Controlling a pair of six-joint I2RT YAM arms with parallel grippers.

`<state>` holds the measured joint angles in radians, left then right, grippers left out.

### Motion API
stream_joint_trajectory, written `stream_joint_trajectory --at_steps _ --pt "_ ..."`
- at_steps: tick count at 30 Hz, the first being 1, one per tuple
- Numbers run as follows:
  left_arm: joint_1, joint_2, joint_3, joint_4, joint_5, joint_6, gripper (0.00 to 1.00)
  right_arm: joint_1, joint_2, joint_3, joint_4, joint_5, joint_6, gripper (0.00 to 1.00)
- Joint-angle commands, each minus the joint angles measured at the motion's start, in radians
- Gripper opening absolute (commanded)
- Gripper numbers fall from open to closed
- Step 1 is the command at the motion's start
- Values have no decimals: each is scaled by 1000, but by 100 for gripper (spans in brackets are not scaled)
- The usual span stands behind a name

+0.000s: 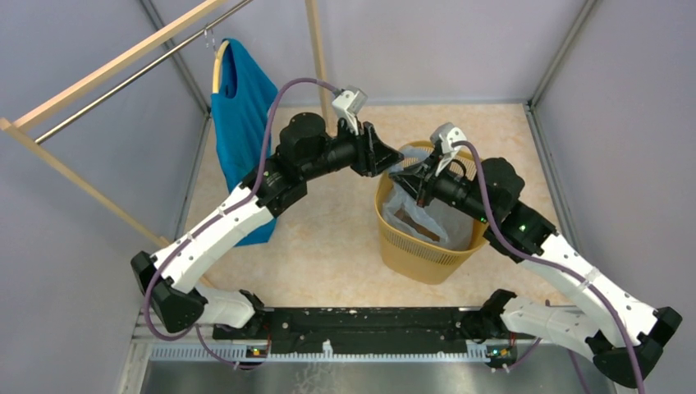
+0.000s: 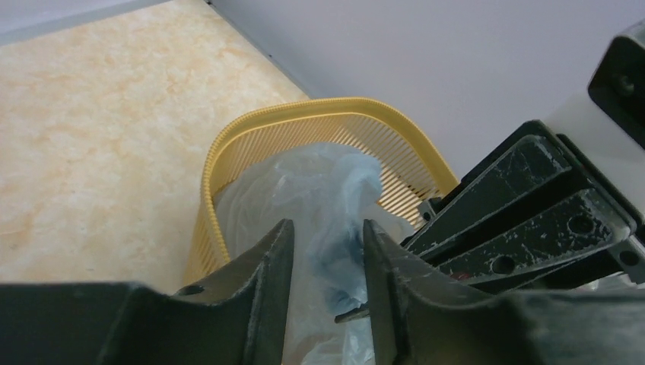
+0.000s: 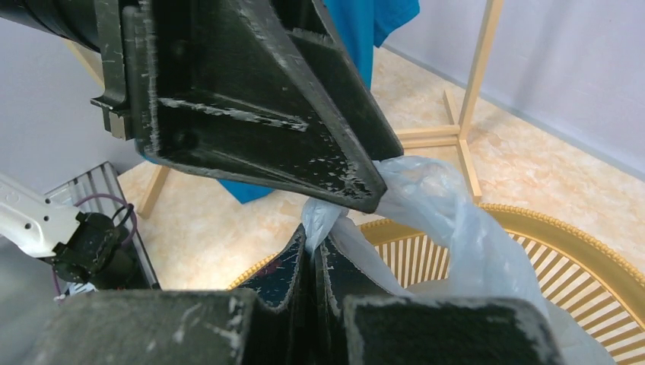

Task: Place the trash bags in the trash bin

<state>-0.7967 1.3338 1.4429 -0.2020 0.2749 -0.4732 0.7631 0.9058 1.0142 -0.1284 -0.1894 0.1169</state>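
The yellow-orange trash bin stands on the floor between my arms. The pale blue-grey trash bag sits partly inside it, with its top bunched above the far-left rim. My right gripper is shut on a twisted fold of the bag, pinched at its fingertips over the bin rim. My left gripper hovers at the bin's far-left rim. In the left wrist view its jaws stand apart with the bag lying loosely between them, above the bin.
A teal-blue shirt hangs on a wooden clothes rack at the back left; its post stands behind the bin. Grey walls enclose the floor. The two grippers are very close together over the bin.
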Motion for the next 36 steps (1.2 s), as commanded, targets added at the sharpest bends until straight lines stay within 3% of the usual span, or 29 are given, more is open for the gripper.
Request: stream_joint_trajectory --at_steps 1,3,5,8,14,19,24,29,33,36 --pt "1 28 70 4 32 -3 34 1 -21 0 14 -10 15 0" --pt "-1 27 79 -13 3 7 19 2 -26 2 6 -10 16 0" --pt "0 9 73 -15 -38 20 10 1 -30 12 -25 -6 14 0" --pt "0 -26 51 -6 -96 35 3 2 -45 61 -113 13 13 14" --pt "4 -74 13 30 -115 51 0 2 -86 188 -336 180 52 55" --pt "12 -83 15 30 -121 70 0 2 -127 211 -451 233 92 67" --pt "19 -85 24 27 -106 83 0 2 -177 168 -434 212 147 78" --pt "22 -87 22 26 -97 84 0 1 -146 114 -375 253 150 76" --pt "24 -98 17 18 -113 87 0 1 -119 112 -370 316 143 54" --pt "27 -105 14 3 -138 92 0 1 -136 108 -355 326 138 30"
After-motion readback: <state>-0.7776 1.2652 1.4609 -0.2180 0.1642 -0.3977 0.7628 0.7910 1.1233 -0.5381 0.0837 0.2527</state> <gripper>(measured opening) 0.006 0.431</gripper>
